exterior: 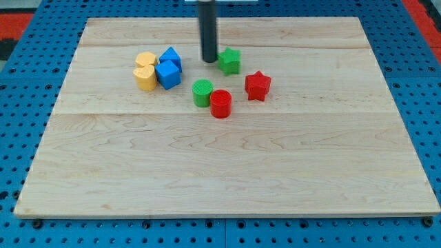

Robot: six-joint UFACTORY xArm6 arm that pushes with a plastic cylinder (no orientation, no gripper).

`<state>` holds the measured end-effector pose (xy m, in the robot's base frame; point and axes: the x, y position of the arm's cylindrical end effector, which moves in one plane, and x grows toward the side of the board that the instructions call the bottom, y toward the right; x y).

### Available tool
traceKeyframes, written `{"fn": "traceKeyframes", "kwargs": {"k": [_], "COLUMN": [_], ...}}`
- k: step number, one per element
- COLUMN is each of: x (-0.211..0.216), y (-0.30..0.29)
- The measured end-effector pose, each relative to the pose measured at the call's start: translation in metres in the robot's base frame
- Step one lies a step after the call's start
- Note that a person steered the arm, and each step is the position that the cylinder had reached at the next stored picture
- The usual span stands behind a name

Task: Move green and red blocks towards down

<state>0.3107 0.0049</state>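
Note:
My tip [209,60] rests on the board just left of the green star block [230,60], close to it or touching it. A green cylinder [202,92] stands below the tip, touching a red cylinder [221,104] at its lower right. A red star block [257,85] lies to the right of these, below and right of the green star.
A blue cube, a blue triangular block and two yellow blocks [145,60] [145,77] cluster left of the tip. The wooden board [227,172] lies on a blue pegboard [14,103].

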Motion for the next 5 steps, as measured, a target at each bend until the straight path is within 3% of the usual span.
{"fn": "traceKeyframes", "kwargs": {"k": [1, 2, 3, 4, 5], "x": [0.0, -0.036, 0.015, 0.063, 0.064], "y": [0.05, 0.056, 0.12, 0.123, 0.135]}}
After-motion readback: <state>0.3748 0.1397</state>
